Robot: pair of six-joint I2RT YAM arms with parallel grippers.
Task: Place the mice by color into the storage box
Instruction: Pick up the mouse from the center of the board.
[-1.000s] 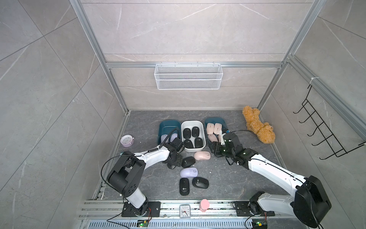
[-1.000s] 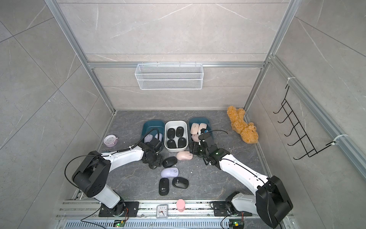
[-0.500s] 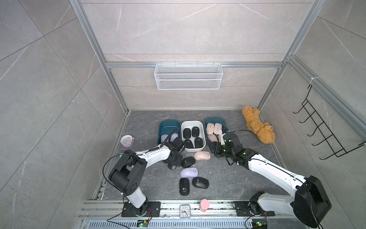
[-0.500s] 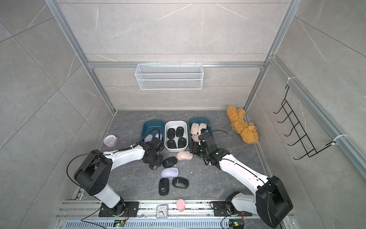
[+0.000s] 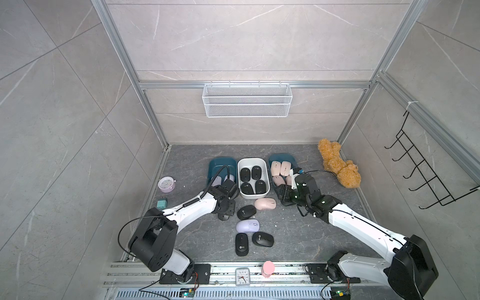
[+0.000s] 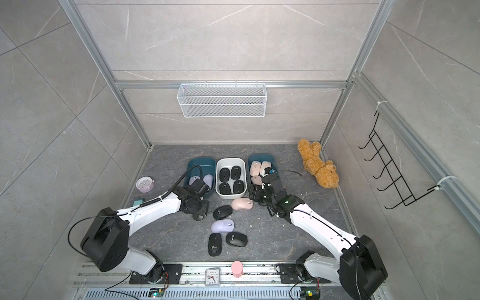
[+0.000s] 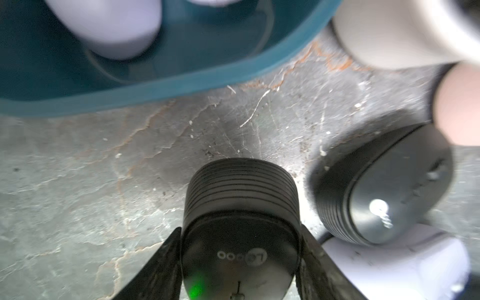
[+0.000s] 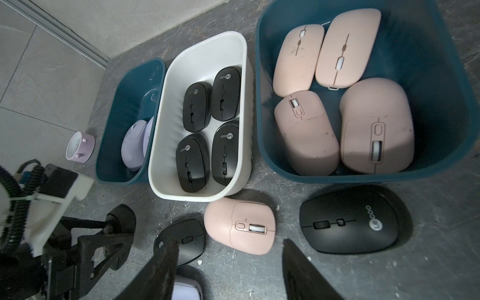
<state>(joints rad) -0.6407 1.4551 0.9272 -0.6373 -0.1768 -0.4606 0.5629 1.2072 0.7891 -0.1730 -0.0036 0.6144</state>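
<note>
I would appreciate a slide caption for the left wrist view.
Left gripper grips a black mouse near the teal bin of lilac mice.

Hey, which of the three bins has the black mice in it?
The white bin in the middle, holding four black mice. The teal bins on either side hold lilac mice and pink mice instead.

Lilac mouse [image 7: 111,28] blurred, cropped; black mouse [image 7: 240,233] cut off; pale blob prob. pink mouse [image 7: 459,104].
</note>
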